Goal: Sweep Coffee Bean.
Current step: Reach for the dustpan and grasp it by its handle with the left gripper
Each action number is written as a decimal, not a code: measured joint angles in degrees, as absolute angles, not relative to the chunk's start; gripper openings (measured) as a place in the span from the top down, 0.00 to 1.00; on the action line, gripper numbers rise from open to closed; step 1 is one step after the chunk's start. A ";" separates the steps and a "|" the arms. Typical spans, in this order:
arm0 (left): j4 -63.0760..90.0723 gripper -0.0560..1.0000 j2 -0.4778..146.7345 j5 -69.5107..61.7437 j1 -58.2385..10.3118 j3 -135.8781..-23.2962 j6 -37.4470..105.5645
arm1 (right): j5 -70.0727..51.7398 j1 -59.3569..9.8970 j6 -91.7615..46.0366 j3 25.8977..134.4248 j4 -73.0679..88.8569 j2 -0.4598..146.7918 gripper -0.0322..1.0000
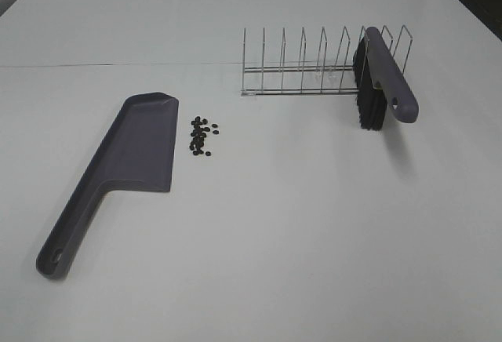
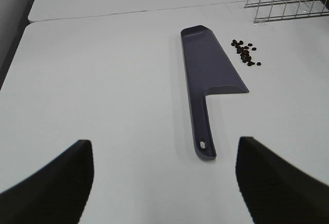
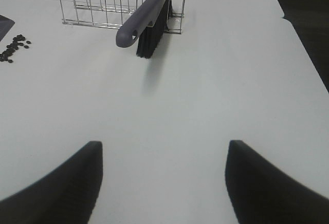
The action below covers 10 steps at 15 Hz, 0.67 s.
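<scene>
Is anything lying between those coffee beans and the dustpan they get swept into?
Nothing visible. The coffee beans lie beside the dustpan, only bare table between them. The brush leans in the wire rack, off to one side.

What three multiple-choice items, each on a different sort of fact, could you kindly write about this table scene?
1. Relative to the dustpan, the coffee beans lie: A. inside it; B. beside it on the table; C. on its handle.
2. The brush has bristles that are: A. white; B. red; C. black.
3. The left gripper and right gripper are: A. open and empty; B. shut on the brush; C. shut on the dustpan.

1 B: the beans cluster on bare table next to the pan's tray.
2 C: dark bristles hang under the handle propped in the wire rack.
3 A: each wrist view shows jaws wide apart with nothing between.
</scene>
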<state>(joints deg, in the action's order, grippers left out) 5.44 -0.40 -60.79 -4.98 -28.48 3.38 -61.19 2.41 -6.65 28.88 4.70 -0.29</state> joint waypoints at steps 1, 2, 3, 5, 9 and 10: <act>5.44 0.27 -0.40 -60.79 -4.98 -28.48 3.38 | -61.19 2.41 -6.65 28.88 4.70 -0.29 0.36; 5.44 0.27 -0.40 -60.79 -4.98 -28.48 3.38 | -61.19 2.41 -6.65 28.88 4.70 -0.29 0.36; 5.44 0.27 -0.40 -60.79 -4.98 -28.48 3.38 | -61.19 2.41 -6.65 28.88 4.70 -0.29 0.36; 5.44 0.27 -0.40 -60.79 -4.98 -28.48 3.38 | -61.19 2.41 -6.65 28.88 4.70 -0.29 0.36; 5.44 0.27 9.80 -60.79 -4.98 -28.48 3.38 | -61.19 2.41 -6.65 28.88 4.70 -0.29 0.36; 5.44 0.27 14.90 -60.79 -4.98 -28.48 3.38 | -61.19 2.41 -6.65 28.88 4.70 -0.29 0.36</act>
